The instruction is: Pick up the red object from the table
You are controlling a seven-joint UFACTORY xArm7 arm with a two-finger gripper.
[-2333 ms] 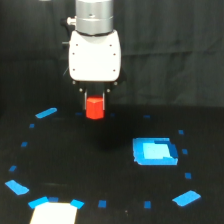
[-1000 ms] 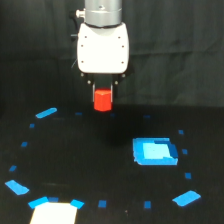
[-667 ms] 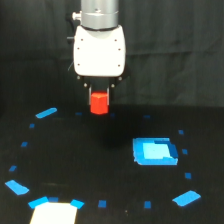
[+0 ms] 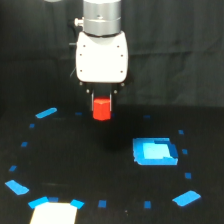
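The red object point(image 4: 101, 108) is a small stubby red-orange block hanging just under the white gripper body. My gripper point(image 4: 101, 102) is shut on its top, with dark fingers on either side. The block hangs in the air above the black table point(image 4: 75, 165), left of centre in the exterior view. No part of the block touches the surface.
A large blue square patch point(image 4: 154, 151) lies to the exterior view's right of the block, lower down. Small blue tape marks ring the table, such as one at the left point(image 4: 46, 113) and one at the lower right point(image 4: 186, 198). A white patch point(image 4: 54, 213) sits at the bottom left.
The gripper with the red block is about as high as it was 2.3 s ago and has drifted slightly sideways, toward the exterior view's right. The grip stays shut throughout.
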